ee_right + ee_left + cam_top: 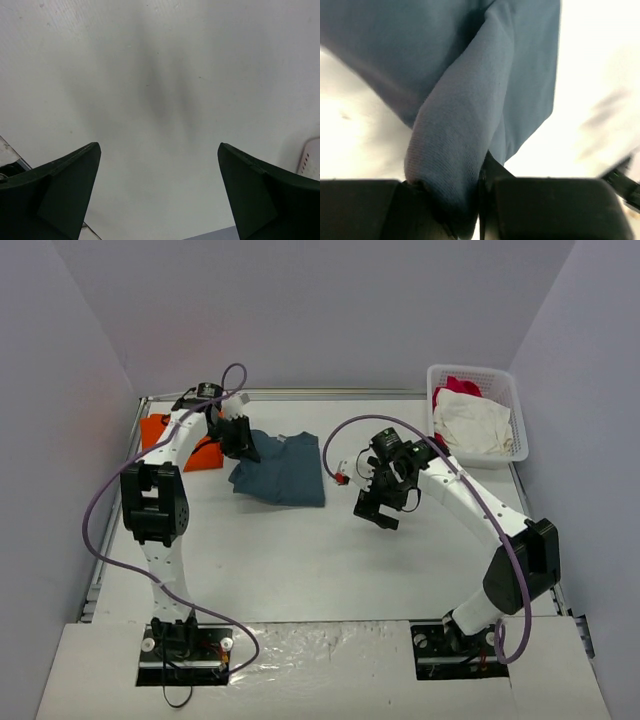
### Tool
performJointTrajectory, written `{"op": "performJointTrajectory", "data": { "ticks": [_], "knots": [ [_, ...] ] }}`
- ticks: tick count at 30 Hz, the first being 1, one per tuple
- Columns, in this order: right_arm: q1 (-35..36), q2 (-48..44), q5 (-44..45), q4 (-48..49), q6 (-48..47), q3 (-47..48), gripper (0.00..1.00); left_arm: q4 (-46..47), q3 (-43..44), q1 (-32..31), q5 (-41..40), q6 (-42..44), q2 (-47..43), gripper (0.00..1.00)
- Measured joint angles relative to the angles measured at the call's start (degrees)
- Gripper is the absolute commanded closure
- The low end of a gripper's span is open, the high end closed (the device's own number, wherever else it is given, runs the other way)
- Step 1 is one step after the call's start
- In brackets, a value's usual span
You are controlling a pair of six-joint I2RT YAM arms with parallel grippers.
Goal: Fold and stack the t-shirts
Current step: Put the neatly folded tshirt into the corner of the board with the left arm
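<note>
**Slate-blue t-shirt (pixel 290 475) pinched at 1 edge**

Lies far-left on surface (pixel 300 570), beside orange t-shirt (pixel 153 430). Left pincer (pixel 238 440) clamped on its bunched edge; right pincer (pixel 378 512) wide open, empty, apart. Risk: 1-sided grip may slip, fold collapses when dragged.

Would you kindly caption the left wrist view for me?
Left hand pinching a fold of the slate-blue t-shirt.

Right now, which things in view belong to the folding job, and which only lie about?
Job: dark slate-blue cloth t-shirt; bright orange cloth t-shirt.
Lying about: nothing. Also job: white plastic basket; in it, white cloth garment and red-pink cloth garment.
</note>
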Motion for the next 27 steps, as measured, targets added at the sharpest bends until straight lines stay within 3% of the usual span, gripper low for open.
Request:
{"op": "performJointTrajectory", "data": {
  "ticks": [4,10,17,27],
  "knots": [
    [-1.9,2.5,-3.3,1.3,0.2,-0.3,0.0,-7.9,13.8,-0.5,-9.2,4.0,3.3,0.98],
    [-3.3,5.5,-6.7,2.6,0.6,-0.7,0.0,-19.5,38.1,-0.7,-24.6,7.7,16.8,0.98],
    [-4.3,5.6,-9.2,3.0,0.7,-1.3,0.0,-25.2,44.8,1.0,-33.8,12.2,22.5,0.98],
    [-6.0,7.8,-10.5,3.3,1.4,-1.6,0.0,-25.2,45.0,4.6,-40.5,17.9,18.5,0.98]
  ]
}}
